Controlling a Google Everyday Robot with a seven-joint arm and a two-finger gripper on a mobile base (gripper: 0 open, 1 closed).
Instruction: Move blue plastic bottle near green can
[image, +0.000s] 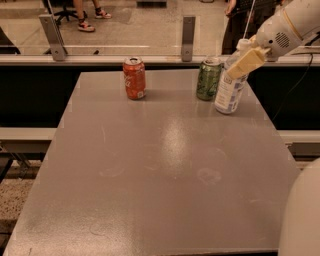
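The blue plastic bottle (229, 91), clear with a white cap and a white-and-blue label, stands on the grey table (165, 165) at the far right. It is right next to the green can (208, 79), just to the can's right. My gripper (245, 61) comes in from the upper right on the white arm (292, 25). It sits at the bottle's neck, just below the cap, and covers part of the bottle's top.
A red-orange soda can (134, 78) stands at the table's back left. A low glass barrier with metal posts (187, 31) runs behind the table. A white part of the robot (302, 215) fills the lower right corner. People stand beyond the barrier.
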